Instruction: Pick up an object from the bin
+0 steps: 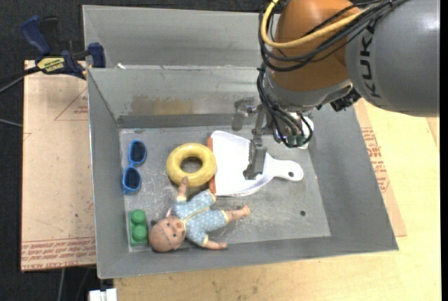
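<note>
Jaws, open or closed not discernible, poised over the flat white paddle (227, 163) beneath them. Lying flat, it may slip the grasp and nudge the yellow ring (191, 164) beside it.

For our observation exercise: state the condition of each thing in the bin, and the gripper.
gripper: low over the white board.
white board: lying flat, under the gripper.
yellow ring: lying flat, free.
doll: lying down, free.
blue sunglasses: lying flat by left wall.
green block: resting in the near-left corner.
</note>
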You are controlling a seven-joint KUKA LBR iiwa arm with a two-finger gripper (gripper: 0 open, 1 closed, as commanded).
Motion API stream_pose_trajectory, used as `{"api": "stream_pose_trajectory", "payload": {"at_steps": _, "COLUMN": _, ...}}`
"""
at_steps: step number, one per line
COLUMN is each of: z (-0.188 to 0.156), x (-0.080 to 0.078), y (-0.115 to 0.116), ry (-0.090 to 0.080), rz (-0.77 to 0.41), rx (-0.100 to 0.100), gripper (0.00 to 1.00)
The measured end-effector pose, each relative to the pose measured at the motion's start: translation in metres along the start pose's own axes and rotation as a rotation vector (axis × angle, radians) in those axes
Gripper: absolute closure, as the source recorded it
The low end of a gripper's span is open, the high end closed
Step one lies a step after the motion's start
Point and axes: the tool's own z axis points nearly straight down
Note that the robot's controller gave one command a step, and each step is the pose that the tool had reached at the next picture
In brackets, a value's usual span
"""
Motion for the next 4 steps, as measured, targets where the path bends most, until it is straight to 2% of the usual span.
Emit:
{"api": "stream_pose_trajectory", "payload": {"at_steps": 1, "z": -0.005, "x": -0.001, "y": 0.000, "ry": -0.008, "rz": 0.002, "rx": -0.001, "gripper": 0.00}}
{"api": "stream_pose_trajectory", "payload": {"at_steps": 2, "z": 0.045, "x": 0.021, "y": 0.002, "ry": -0.008, "rz": -0.114, "rx": 0.000, "gripper": 0.00}}
{"api": "stream_pose_trajectory", "payload": {"at_steps": 3, "z": 0.067, "x": 0.089, "y": 0.010, "ry": -0.006, "rz": -0.310, "rx": -0.001, "gripper": 0.00}}
{"api": "stream_pose_trajectory", "payload": {"at_steps": 4, "z": 0.075, "x": 0.072, "y": 0.010, "ry": -0.010, "rz": -0.389, "rx": 0.000, "gripper": 0.00}}
